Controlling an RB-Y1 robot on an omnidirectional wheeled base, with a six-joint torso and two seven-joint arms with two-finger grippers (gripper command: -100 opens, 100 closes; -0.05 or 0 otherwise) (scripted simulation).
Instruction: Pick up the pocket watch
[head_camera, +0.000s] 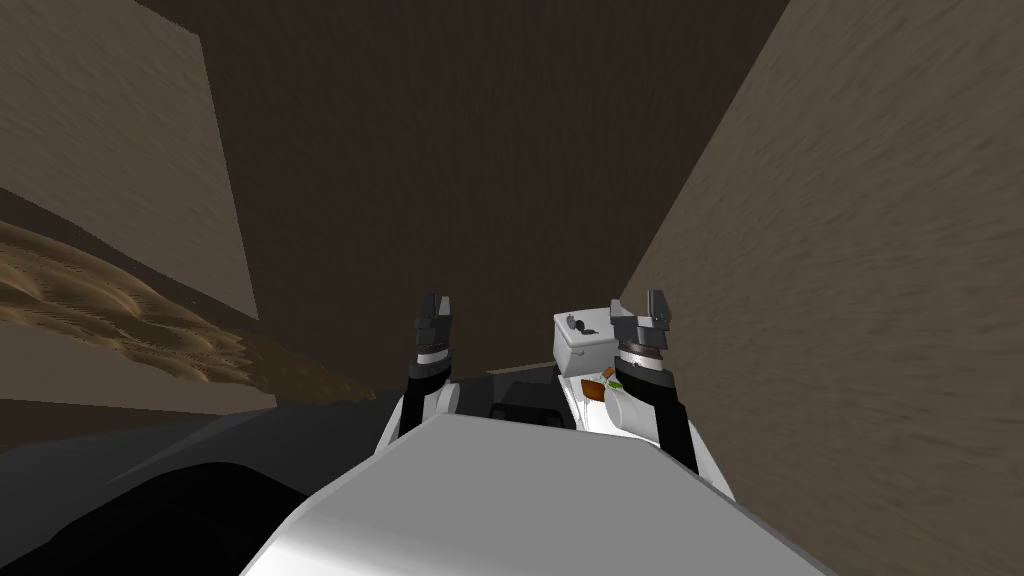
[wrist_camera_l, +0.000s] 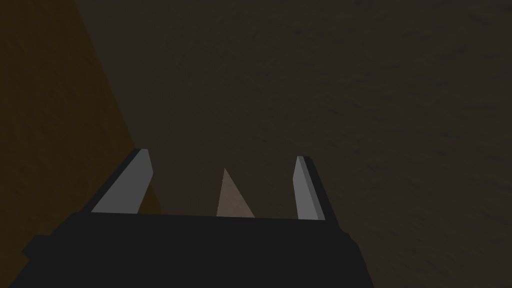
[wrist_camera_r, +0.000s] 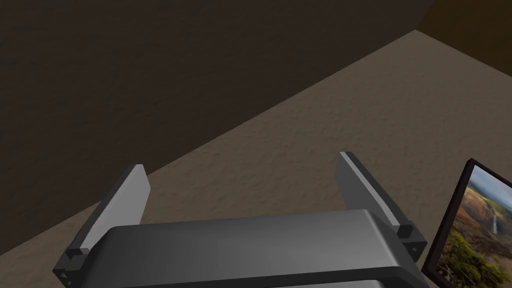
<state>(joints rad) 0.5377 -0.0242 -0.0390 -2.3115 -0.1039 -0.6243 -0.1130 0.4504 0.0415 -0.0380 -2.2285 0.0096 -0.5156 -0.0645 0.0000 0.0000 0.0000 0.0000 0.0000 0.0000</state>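
Left pincer (head_camera: 436, 303), right pincer (head_camera: 637, 303): both spread, empty; one small dark object (head_camera: 577, 324) atop one white box (head_camera: 582, 352).

— What's at lower centre?
— The left gripper (head_camera: 438, 303) and right gripper (head_camera: 637, 305), both raised. Just left of the right one sits a white box (head_camera: 582, 350) with a small dark thing (head_camera: 577, 324) on top.
— Around them?
— Brown walls (head_camera: 860, 260).

Walls (head_camera: 850, 250): showing a rough, matt, plaster-like grain.
Right gripper fingers (wrist_camera_r: 125, 200): looking smooth, matt and light grey.
White box (head_camera: 590, 358): appearing smooth and plain.
Brown heap (head_camera: 120, 310): looking rippled and dull.
Framed picture (wrist_camera_r: 475, 235): showing a dark, smooth frame.
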